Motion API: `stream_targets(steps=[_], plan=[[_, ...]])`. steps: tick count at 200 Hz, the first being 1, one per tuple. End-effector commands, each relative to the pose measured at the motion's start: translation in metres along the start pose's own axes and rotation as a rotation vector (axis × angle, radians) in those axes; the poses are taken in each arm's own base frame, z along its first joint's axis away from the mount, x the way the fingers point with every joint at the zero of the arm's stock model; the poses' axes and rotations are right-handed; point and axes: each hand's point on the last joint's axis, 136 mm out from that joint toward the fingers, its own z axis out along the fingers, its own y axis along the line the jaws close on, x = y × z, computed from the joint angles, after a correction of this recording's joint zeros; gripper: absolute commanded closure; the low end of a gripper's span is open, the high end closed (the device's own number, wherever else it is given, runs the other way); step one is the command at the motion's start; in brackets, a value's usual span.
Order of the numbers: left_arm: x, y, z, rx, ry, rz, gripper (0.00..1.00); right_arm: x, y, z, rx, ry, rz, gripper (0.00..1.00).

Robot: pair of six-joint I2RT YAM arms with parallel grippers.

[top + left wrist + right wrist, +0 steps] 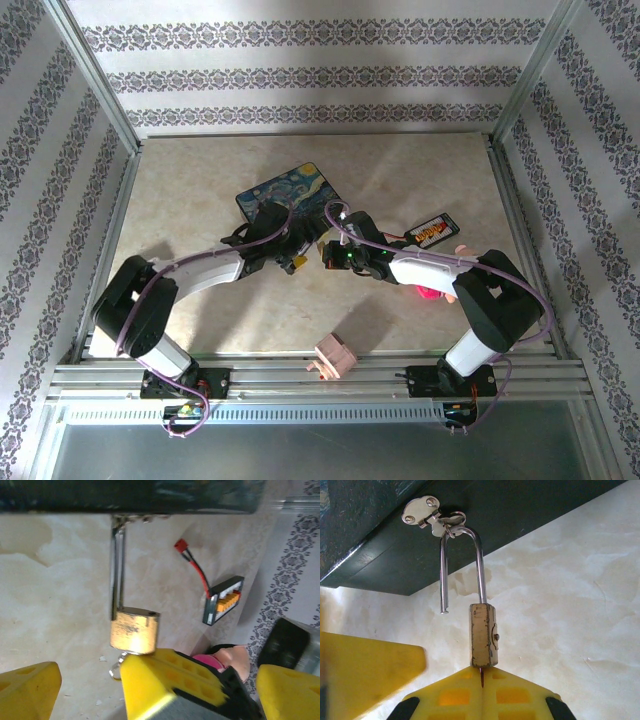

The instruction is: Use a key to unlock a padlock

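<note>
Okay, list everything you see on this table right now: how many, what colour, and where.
padlock: one, brass body and silver shackle, hooked through the clasp, one shackle leg free
key: one, thin dark metal, in the padlock's underside
painted box: one, dark blue with yellow swirls, table centre
clasp: one, silver, on the box's edge
board: one, black with orange sockets, right of the box
red wire: one, red plug, joined to the board
pink object: one, partly hidden under the right arm
wooden block: one, pale, near edge
table: one, beige marbled
left tool: yellow fingers, open, beside the padlock
right tool: yellow fingers, shut on the key
</note>
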Motion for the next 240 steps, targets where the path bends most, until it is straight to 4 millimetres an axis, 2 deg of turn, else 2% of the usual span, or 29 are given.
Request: stream_targets(steps=[1,46,105,188,240], plan=[[-0.008,-0.004,-0.021,-0.034,-0.090,0.095,0.01,-0.007,-0.012,0.004,0.054,-0.051,0.007,1.00],[-0.025,-0.017,-0.053,-0.026,-0.238,0.193,0.01,-0.005,-0.013,0.014,0.090,-0.048,-0.023,1.00],[-0.041,-0.013,-0.081,-0.102,-0.372,0.289,0.01,-0.005,-0.016,0.024,0.115,-0.051,-0.006,1.00],[-0.043,-0.011,-0.084,-0.105,-0.386,0.285,0.01,-0.005,-0.025,0.034,0.132,-0.039,-0.004,0.80],[-0.046,-0.009,-0.085,-0.102,-0.391,0.275,0.01,-0.010,-0.027,0.036,0.138,-0.038,-0.026,0.72]])
